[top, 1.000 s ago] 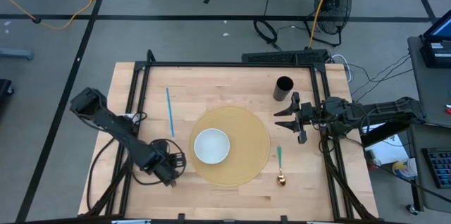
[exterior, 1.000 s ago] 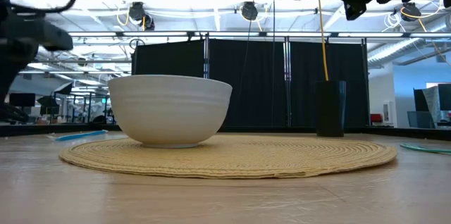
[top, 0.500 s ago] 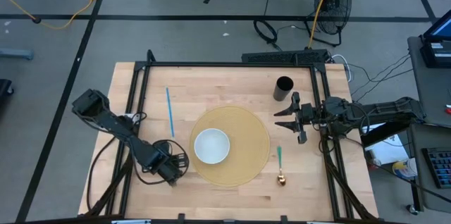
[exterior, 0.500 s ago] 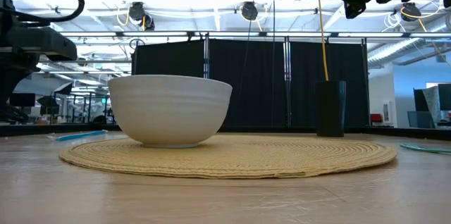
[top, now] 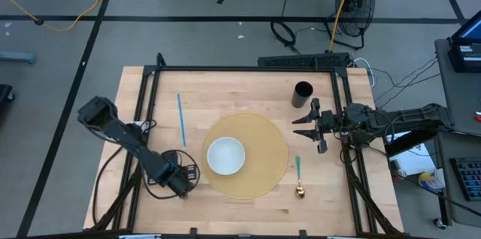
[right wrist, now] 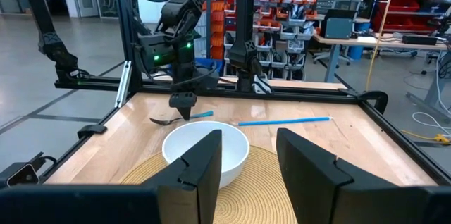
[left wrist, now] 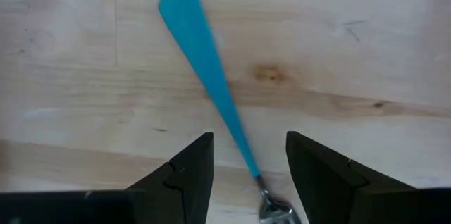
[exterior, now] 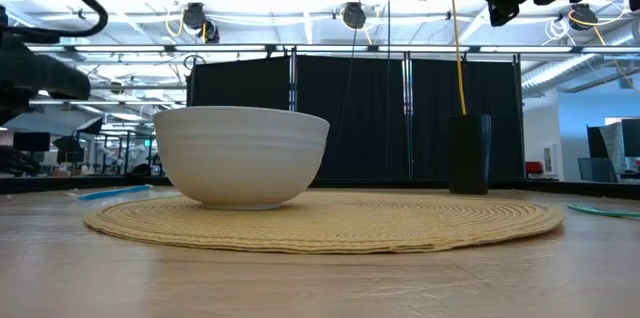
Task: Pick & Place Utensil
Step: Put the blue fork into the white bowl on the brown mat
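Note:
A blue-handled metal utensil (left wrist: pixel 204 69) lies flat on the wooden table, left of the round woven mat (top: pixel 263 171). In the high view my left gripper (top: pixel 179 179) hides it. My left gripper (left wrist: pixel 248 143) is open and points down over it, one finger on each side of the handle near the metal neck (left wrist: pixel 271 203); I see no touch. The right wrist view shows this utensil (right wrist: pixel 169 119) beneath the left gripper (right wrist: pixel 182 101). A teal-handled spoon (top: pixel 298 173) lies right of the mat. My right gripper (top: pixel 307 128) waits open above the table's right side.
A white bowl (top: pixel 225 155) stands on the mat. A black cup (top: pixel 303 94) stands near the far right corner. A thin blue straw (top: pixel 181 119) lies on the left part of the table. A dark frame (top: pixel 150 89) rims the tabletop.
My left arm has sunk a little toward the table over the blue-handled utensil. The bowl, spoon, straw and cup have stayed where they were.

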{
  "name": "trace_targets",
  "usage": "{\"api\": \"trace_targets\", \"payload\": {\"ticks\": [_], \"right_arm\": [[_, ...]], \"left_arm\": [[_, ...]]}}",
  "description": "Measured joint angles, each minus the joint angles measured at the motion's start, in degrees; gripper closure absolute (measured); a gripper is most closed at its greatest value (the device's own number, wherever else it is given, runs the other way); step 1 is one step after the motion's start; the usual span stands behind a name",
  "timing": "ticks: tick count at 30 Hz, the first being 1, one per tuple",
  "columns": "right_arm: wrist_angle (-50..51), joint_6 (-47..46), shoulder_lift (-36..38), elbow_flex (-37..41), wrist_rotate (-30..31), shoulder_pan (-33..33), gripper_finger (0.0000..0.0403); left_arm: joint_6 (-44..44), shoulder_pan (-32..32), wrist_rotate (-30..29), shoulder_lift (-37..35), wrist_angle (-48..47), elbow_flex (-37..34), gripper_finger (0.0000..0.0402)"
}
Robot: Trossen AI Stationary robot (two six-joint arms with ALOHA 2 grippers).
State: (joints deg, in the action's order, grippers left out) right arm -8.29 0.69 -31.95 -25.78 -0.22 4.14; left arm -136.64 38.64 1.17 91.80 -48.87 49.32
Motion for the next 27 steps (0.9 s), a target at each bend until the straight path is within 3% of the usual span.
{"api": "trace_targets", "payload": {"ticks": [13, 24, 27], "right_arm": [[0.0, 0.0, 0.0, 0.0, 0.1, 0.0, 0.0273], [0.0, -0.4, 0.0, 0.0, 0.1, 0.0, 0.0273], [0.0, -0.4, 0.0, 0.0, 0.1, 0.0, 0.0273]], "left_arm": [[1.0, 1.7, -3.0, 5.3, 4.7, 0.3, 0.0225], [1.3, 1.8, -3.8, 5.8, 4.8, 0.3, 0.0370], [1.4, 1.9, -4.2, 5.8, 4.7, 0.2, 0.0392]]}}
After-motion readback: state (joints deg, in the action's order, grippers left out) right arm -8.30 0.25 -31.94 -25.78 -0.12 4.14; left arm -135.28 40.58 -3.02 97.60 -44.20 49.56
